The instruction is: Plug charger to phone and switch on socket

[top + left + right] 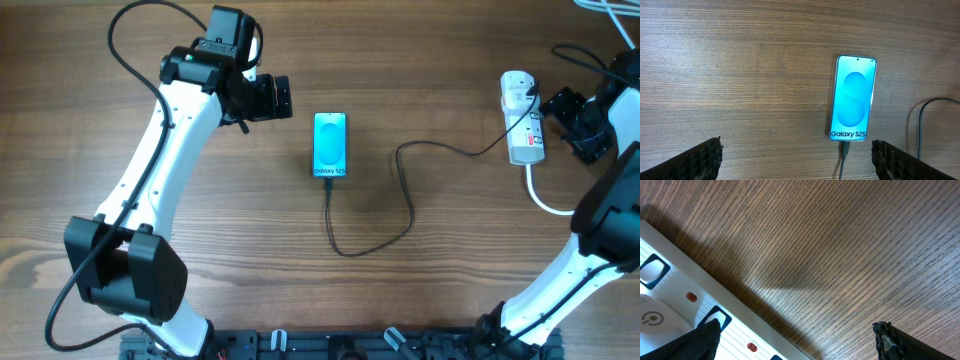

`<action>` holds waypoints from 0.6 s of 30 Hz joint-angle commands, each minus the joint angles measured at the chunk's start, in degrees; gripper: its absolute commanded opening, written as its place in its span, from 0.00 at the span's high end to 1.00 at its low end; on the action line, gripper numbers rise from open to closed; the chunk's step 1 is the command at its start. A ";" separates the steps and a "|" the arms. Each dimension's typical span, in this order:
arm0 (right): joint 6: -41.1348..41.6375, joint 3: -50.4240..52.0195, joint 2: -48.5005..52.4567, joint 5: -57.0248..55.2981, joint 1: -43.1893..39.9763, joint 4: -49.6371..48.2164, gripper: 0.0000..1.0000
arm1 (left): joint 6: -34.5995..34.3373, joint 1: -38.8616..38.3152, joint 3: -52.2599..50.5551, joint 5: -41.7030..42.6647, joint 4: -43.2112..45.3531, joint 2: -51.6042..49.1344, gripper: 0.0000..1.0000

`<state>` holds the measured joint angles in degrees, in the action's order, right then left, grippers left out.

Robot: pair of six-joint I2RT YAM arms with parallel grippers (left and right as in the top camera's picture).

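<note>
The phone [330,145] lies flat mid-table with its teal screen lit, also plain in the left wrist view [852,97]. The charger [404,205], a thin black cable, meets the phone's lower short edge with its tip [845,149], loops toward the front and runs right to the socket [522,118]. My left gripper [278,98] hovers open just left of the phone, its fingers [701,159] empty. My right gripper [566,116] is open beside the socket's right side. One of its fingertips [701,341] overlaps a switch on the socket [675,295].
A thick white cord [545,200] curls from the socket toward the right arm's base. Small red marks [691,297] sit between the socket's switches. Bare wooden tabletop [200,260] surrounds the phone and the cable loop.
</note>
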<state>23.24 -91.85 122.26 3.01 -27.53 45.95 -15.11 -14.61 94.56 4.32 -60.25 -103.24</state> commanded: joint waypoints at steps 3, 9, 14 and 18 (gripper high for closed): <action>0.74 0.50 1.11 0.98 0.24 -0.33 0.00 | 1.16 -0.11 -0.15 -0.55 -0.02 -0.31 0.00; 0.72 3.61 1.11 1.44 0.24 -3.54 0.00 | 1.16 -0.11 -0.15 -0.55 -0.02 -0.31 0.00; 0.79 5.25 1.11 6.12 0.24 -5.90 0.00 | 1.18 -0.11 -0.15 -0.55 -0.02 -0.31 0.00; 0.76 5.25 1.11 6.12 0.24 -6.49 0.00 | 1.16 -0.11 -0.15 -0.55 -0.02 -0.31 0.00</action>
<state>23.94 -87.50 122.28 6.02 -28.08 39.99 -15.11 -14.61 94.56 4.32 -60.25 -103.24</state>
